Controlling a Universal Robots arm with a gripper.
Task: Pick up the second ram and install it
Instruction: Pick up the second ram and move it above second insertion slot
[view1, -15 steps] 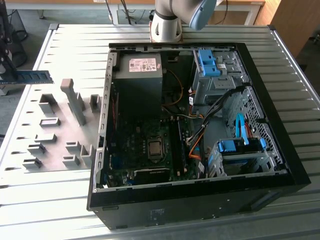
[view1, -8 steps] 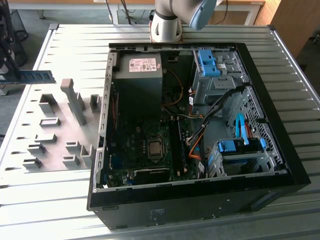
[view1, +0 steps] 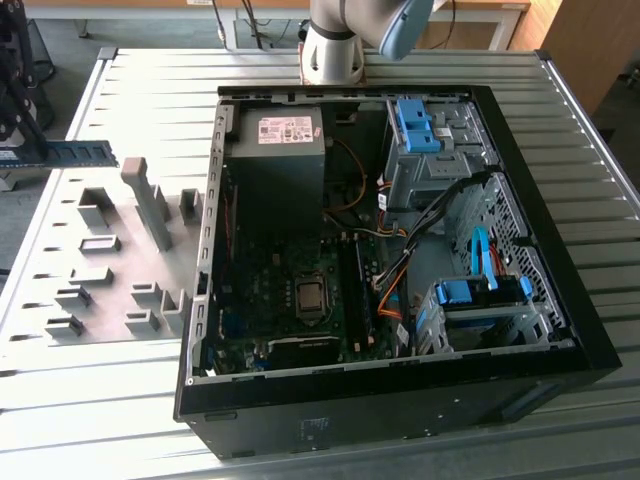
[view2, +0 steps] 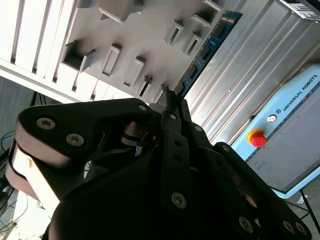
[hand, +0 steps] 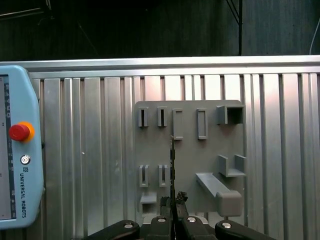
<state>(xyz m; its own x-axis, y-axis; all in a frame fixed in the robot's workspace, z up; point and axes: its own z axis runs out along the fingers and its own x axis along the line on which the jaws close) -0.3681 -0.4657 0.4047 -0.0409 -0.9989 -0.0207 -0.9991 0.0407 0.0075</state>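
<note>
The gripper (hand: 174, 199) has its fingers pressed onto the ram (view2: 205, 50) near the middle of its length, pinching the thin blue stick by its flat faces so that it juts out on both sides of the fingertips. In the first wrist view the ram shows edge-on, a narrow line running straight out from the gripper. Gripping it near the middle probably leaves both long edges free, and pinching the flat faces likely stops it twisting. The ram touches nothing but the gripper and points toward the grey fixture (hand: 190, 150) below, apart from it. The fixture's narrow pockets and ledges look made to stand parts upright so fingers can close on the exposed part. Well off to the gripper's side, past the fixture, the open case (view1: 400, 425) lies on its side with the board (view1: 290, 300) facing up, which seems meant to let parts go in from above. Everything rests on a counter (view1: 150, 90) of pale ribbed aluminium slats. A pendant (hand: 17, 150) with a red stop button lies on it beside the fixture. The arm base (view1: 335, 50) stands beyond the case at the counter's edge. Past the counter the room shows dark floor and some wooden furniture.
</note>
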